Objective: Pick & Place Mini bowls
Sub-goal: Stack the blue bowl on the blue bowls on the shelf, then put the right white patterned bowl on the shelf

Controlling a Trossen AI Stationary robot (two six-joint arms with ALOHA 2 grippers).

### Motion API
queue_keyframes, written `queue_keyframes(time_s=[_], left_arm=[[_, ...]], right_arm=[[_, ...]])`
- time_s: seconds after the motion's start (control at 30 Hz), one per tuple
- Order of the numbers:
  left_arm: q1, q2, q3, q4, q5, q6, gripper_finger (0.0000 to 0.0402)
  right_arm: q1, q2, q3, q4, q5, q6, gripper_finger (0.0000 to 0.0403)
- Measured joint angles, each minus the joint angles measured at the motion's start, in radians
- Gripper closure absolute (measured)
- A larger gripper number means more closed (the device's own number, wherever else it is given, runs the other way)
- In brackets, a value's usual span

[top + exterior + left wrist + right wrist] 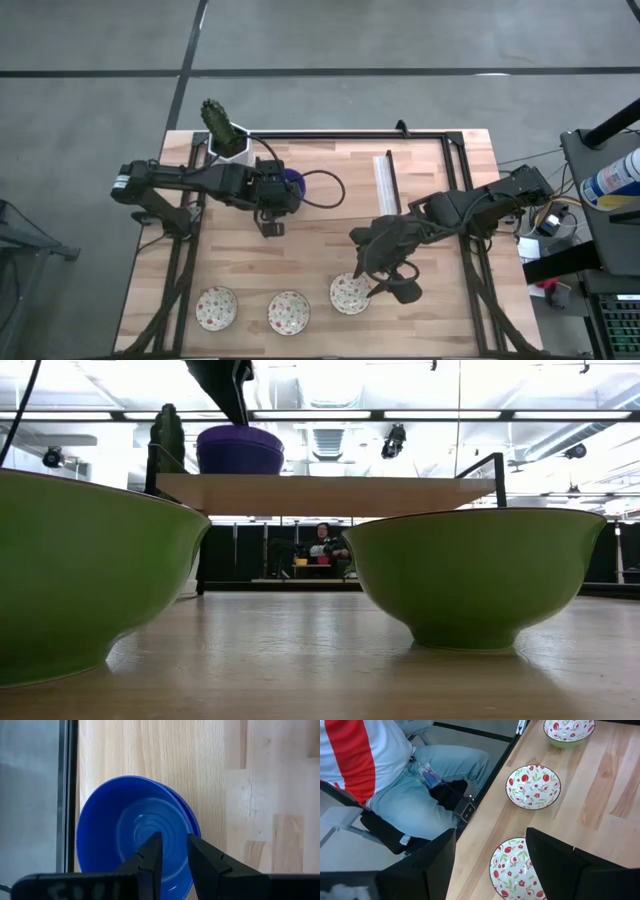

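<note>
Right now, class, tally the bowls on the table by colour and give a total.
Speckled bowls: 3
Blue bowls: at least 2, nested in one stack; any more are hidden
Total: at least 5

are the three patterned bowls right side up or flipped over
Right side up. The patterned bowls show their speckled insides facing up in the right wrist view, and all three look empty.

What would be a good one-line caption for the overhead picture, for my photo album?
Left gripper near stacked blue bowls; open right gripper beside one of three patterned bowls.
</note>
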Motion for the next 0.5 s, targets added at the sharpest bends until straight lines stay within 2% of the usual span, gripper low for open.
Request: queue_keyframes(time_s=[0.23, 0.5], left_arm=[[0.000, 0.005, -0.015, 0.003, 0.012, 0.003, 0.0319], [0.000, 0.001, 0.010, 0.013, -0.075, 0.011, 0.0319]], right_arm=[[0.000, 0.000, 0.000, 0.004, 0.000, 0.006, 0.0165], [0.000, 0.000, 0.000, 0.004, 0.000, 0.011, 0.0165]])
